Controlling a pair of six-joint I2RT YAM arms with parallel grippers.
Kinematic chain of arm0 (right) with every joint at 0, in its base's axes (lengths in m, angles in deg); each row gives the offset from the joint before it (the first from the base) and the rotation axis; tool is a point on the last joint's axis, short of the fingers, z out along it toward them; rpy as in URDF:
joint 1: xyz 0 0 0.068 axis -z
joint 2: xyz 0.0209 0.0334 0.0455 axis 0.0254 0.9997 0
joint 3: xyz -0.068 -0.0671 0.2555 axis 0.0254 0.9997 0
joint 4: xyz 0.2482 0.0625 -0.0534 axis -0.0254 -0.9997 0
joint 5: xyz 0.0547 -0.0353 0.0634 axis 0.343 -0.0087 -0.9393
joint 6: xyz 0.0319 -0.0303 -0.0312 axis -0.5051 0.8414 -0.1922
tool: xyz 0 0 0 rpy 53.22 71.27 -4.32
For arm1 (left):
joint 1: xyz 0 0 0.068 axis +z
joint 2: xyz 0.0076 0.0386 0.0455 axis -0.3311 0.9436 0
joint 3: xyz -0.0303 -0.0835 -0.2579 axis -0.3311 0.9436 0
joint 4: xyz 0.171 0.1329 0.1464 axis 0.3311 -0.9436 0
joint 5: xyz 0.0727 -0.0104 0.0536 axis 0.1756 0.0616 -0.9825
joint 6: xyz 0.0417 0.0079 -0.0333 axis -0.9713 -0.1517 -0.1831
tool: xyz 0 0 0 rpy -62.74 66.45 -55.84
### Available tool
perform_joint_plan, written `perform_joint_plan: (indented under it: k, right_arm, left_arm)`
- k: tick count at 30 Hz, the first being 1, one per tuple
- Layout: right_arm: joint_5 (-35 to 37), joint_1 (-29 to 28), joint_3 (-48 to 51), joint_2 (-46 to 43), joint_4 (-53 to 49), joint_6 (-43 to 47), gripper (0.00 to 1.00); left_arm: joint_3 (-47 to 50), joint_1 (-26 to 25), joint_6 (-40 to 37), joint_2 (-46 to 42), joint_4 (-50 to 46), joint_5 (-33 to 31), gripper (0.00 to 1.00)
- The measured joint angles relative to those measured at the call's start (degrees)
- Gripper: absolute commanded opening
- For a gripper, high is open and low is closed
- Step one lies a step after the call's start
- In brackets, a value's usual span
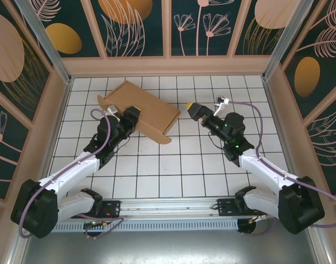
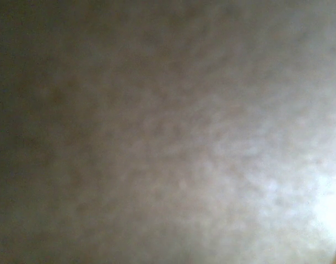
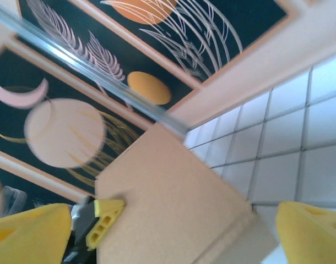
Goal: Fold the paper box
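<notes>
Yellow fingertips (image 3: 30, 234) of right gripper (image 1: 194, 110) wide apart, empty, just off the end of paper box (image 1: 146, 107). Left gripper (image 1: 130, 115) against its near side, holding it in the air over back-left of tiled table (image 1: 184, 165); how firmly, cannot tell. Could spring open on a loose hold, or shift under a push from the right. Left wrist view too blurred to judge; underside flaps hidden

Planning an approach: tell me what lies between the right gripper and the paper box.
Top view: only bare tiled table between right gripper and paper box.
</notes>
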Motion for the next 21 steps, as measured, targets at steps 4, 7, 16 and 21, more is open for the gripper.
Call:
perform_joint_plan:
  k: [4, 7, 16, 21]
  right_arm:
    - [5.1, -7.5, -1.7, -1.9, -4.5, 28.4, 0.93]
    - [7.8, -13.8, -0.9, -2.1, -4.9, 50.9, 0.93]
    - [10.8, -20.0, 11.0, -8.9, -2.6, 85.9, 0.93]
    - [12.2, -30.3, 5.7, -8.7, -5.4, 88.4, 0.97]
  left_arm:
    - [-1.4, 0.0, 0.2, 0.0, -8.0, 0.8, 0.4]
    - [-1.9, 0.0, 0.1, -0.5, -12.0, 2.1, 0.4]
    - [-3.7, 0.0, -1.0, -6.5, -20.5, 2.0, 0.4]
    - [-3.8, 0.1, -0.6, -6.8, -21.2, 0.4, 0.39]
